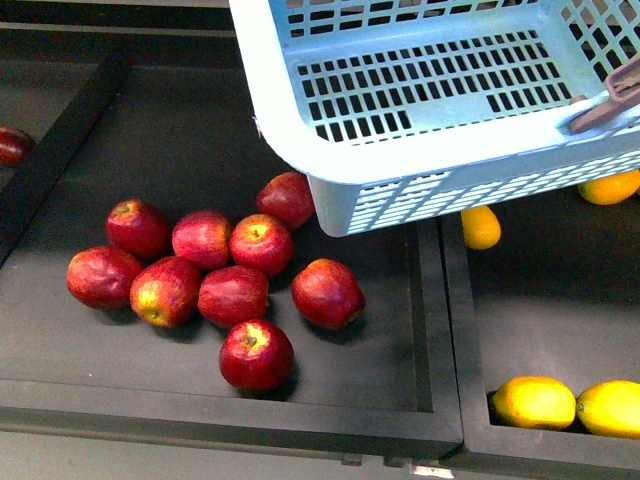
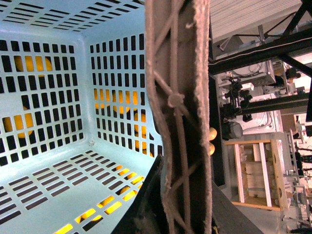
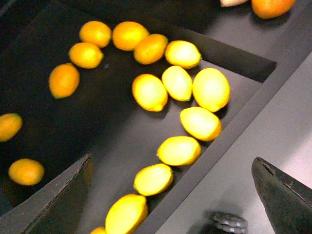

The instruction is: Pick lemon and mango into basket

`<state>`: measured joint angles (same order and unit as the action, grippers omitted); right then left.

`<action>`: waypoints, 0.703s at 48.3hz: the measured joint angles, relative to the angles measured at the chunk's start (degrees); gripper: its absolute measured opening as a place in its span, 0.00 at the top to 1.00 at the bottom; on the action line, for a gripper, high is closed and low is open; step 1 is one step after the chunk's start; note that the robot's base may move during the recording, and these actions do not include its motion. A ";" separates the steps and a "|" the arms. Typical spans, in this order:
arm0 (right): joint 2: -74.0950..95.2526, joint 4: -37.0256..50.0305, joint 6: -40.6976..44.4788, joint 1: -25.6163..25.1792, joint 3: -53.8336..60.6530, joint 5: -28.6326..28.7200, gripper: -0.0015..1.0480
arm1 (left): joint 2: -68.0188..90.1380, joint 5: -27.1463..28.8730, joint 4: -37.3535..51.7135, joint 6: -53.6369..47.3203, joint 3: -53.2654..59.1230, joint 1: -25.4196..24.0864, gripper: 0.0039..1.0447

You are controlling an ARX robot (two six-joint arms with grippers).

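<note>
On the left of the worktop, red apples [image 1: 200,270] lie in the left tray [image 1: 60,380]; they are no part of the task. Above and to the right, the basket [image 1: 300,130] is held in the air, empty. The left hand [image 2: 185,204] appears pressed shut on its brown handle [image 2: 178,122], though little of the hand is shown. Further right, lemons [image 3: 179,150] are clustered in the right tray [image 1: 560,300]. The right hand [image 3: 171,158] hovers over them, spread wide and empty. No mango can be picked out with certainty. The first pick is judged to be in hand: a descent onto one lemon at the cluster's edge is called for.
</note>
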<state>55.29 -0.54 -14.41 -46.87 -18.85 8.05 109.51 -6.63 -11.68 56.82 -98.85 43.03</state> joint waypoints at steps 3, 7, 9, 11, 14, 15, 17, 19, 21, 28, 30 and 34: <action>8.15 4.76 1.03 -0.85 -2.19 -1.31 0.08 | 0.00 0.02 0.00 0.00 0.00 0.02 0.94; 21.57 13.40 3.08 -0.44 -6.16 -3.23 0.08 | 0.00 0.02 0.00 0.00 0.00 0.00 0.94; 26.60 16.20 4.02 -0.02 -7.91 -3.67 0.08 | 0.00 0.02 0.00 0.00 0.00 0.00 0.94; 32.68 19.21 5.35 0.72 -10.21 -5.20 0.08 | 0.00 0.04 0.00 0.02 0.00 -0.02 0.94; 40.83 22.34 6.84 1.92 -13.40 -6.93 0.08 | 0.00 0.17 0.00 -0.02 0.00 0.00 0.94; 41.92 22.62 6.88 2.16 -13.86 -7.04 0.08 | 0.00 0.17 0.00 -0.02 0.00 0.00 0.94; 46.14 23.71 7.50 3.10 -15.56 -7.13 0.08 | 0.00 0.17 0.00 0.00 0.00 0.00 0.94; 50.99 24.81 8.13 4.35 -17.59 -7.10 0.08 | 0.00 0.11 0.00 0.00 0.00 0.00 0.94; 55.41 25.57 8.76 5.75 -19.56 -6.86 0.08 | 0.00 0.09 0.00 0.00 0.00 0.00 0.94; 64.15 26.99 10.73 9.07 -23.54 -6.84 0.08 | 0.00 0.00 0.00 0.00 0.00 0.00 0.94; 66.01 27.15 11.04 9.81 -24.48 -7.08 0.08 | 0.02 0.00 0.00 0.02 0.00 0.00 0.94; 69.57 27.23 11.10 11.13 -26.58 -7.48 0.08 | 0.00 0.02 0.00 0.00 0.00 0.00 0.94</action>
<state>124.86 26.70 -3.31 -35.75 -45.43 0.58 109.51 -6.61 -11.68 56.82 -98.85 43.03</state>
